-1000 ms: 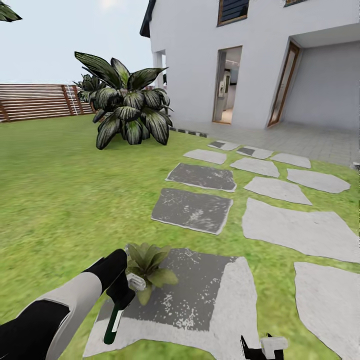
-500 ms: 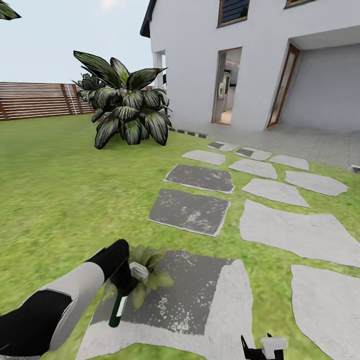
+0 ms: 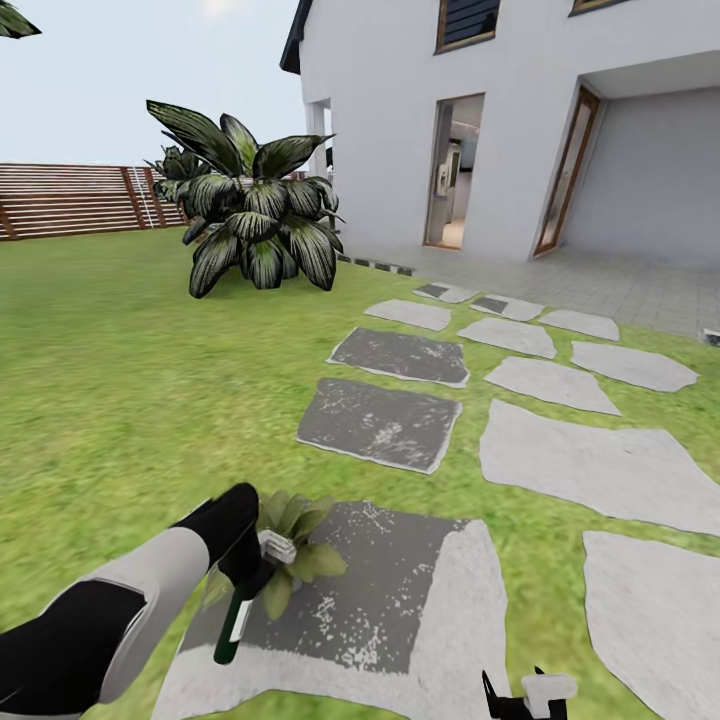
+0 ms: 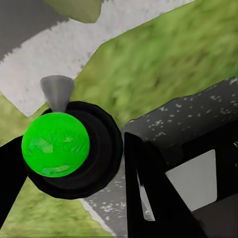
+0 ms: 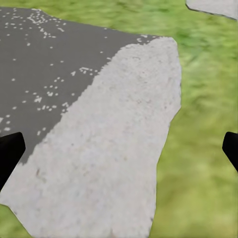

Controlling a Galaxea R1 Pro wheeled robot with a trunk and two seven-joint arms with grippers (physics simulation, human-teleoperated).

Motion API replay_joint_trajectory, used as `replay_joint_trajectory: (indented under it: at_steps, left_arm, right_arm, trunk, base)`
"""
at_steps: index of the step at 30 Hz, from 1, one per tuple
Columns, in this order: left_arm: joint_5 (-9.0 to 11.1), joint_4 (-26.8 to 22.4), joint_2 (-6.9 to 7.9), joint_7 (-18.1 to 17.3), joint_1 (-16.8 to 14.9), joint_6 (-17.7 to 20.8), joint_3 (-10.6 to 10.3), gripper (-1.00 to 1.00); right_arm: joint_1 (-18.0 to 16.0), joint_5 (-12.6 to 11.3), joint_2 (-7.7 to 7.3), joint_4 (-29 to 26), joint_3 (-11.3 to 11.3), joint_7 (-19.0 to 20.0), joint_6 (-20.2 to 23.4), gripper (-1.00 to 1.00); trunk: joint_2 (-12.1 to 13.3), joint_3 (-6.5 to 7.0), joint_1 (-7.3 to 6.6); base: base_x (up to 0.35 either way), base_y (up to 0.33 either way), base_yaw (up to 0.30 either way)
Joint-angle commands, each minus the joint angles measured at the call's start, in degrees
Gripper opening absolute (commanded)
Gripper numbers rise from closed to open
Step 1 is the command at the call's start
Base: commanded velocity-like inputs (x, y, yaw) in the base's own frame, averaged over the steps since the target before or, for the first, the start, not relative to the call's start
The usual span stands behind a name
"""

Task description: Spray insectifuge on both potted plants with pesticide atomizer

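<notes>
My left gripper [image 3: 246, 576] is shut on the pesticide atomizer [image 3: 232, 625], low at the left of the head view. Its dark body hangs downward and the gripper's white part sits right against a potted plant [image 3: 298, 535]. That plant is a small green rosette at the far left corner of a large stepping stone [image 3: 400, 600]. In the left wrist view the atomizer [image 4: 69, 148] shows a green round end and a grey nozzle, held between black fingers [image 4: 148, 198]. My right gripper [image 3: 515, 700] is at the bottom edge, open [image 5: 119, 151] over stone and grass.
Grey stepping stones [image 3: 585, 465] lead across the lawn toward the white house [image 3: 520, 120] and its paved area. A large broad-leaved bush [image 3: 250, 220] stands at the far left, with a brown slatted fence [image 3: 70, 200] behind it. Open grass lies to the left.
The view has shifted slightly. My left gripper has lifted the atomizer a little and brought it closer to the potted plant. The right gripper has stayed where it was.
</notes>
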Motion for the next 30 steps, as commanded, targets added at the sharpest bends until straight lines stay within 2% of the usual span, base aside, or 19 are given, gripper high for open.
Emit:
replay_joint_trajectory:
  at_steps: [1,16,23,28,30]
  left_arm:
    - [-0.6,0.1,-0.04,-0.6,0.2,0.1,0.0,-1.0]
    - [-0.6,0.8,-0.2,-0.6,2.9,-0.2,0.1,-1.0]
    - [-0.6,0.7,-0.31,-0.6,2.9,0.1,0.1,-1.0]
    - [-0.6,0.7,-1.29,-0.6,2.4,0.2,0.0,-1.0]
    - [-0.6,0.7,-2.35,-0.6,2.2,0.2,0.0,-1.0]
  right_arm:
    - [0.0,0.6,0.01,0.0,-0.5,0.1,-0.2,1.0]
    - [0.0,0.6,-0.25,0.0,-0.4,0.3,-0.2,1.0]
    - [0.0,0.6,-0.26,0.1,-0.3,0.3,-0.2,1.0]
    - [0.0,0.7,-0.25,0.1,-0.3,0.3,-0.1,1.0]
    - [0.0,0.7,-0.2,0.1,-0.3,0.3,-0.1,1.0]
  trunk:
    - [0.0,-0.05,-0.01]
    - [0.0,-0.05,-0.01]
    - [0.0,-0.05,-0.01]
    - [0.0,-0.05,-0.01]
    - [0.0,-0.05,-0.01]
  base:
    - [0.01,0.0,0.0]
    - [0.007,0.0,0.0]
    - [0.22,0.0,0.0]
    - [0.06,0.0,0.0]
    - [0.006,0.0,0.0]
